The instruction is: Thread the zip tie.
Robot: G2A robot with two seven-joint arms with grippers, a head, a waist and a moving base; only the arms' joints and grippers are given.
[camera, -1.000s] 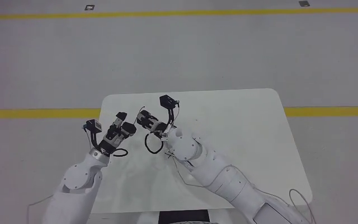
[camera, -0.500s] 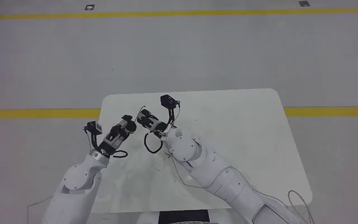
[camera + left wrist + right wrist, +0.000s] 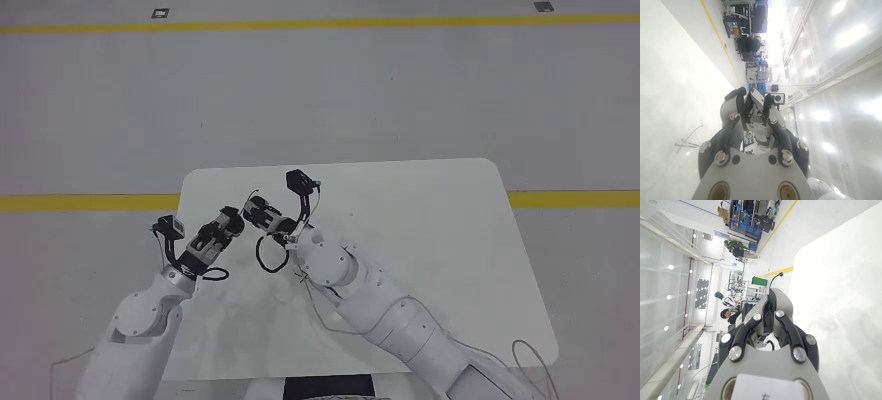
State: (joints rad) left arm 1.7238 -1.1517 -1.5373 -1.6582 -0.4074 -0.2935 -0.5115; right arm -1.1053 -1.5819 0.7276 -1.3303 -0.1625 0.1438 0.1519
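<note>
Two end effectors are held close together above the far left part of the white, round-cornered counter (image 3: 430, 210), neither resting on it. Farthest left, the left end effector (image 3: 231, 223) is seen with its dark fingers spread and nothing gripped between them. In its own wrist view that gap (image 3: 754, 97) is pointed at the tip of the other arm.

Just to its right, the thin black plastic zip tie (image 3: 254, 197) is found in the air, not on the counter. A short length is left sticking out past the fingertips that hold it. Its long axis is carried on from those fingers, away from the robot, and is bent over at the end, where a small square head (image 3: 780, 274) is seen. The rest of the strap is hidden inside the grip.

To the right again, the right end effector (image 3: 257, 211) is clamped shut on the zip tie (image 3: 770, 294).

The free end is judged to lie just ahead of the open left fingers and a little to their right, so that offset is what must be closed.
</note>
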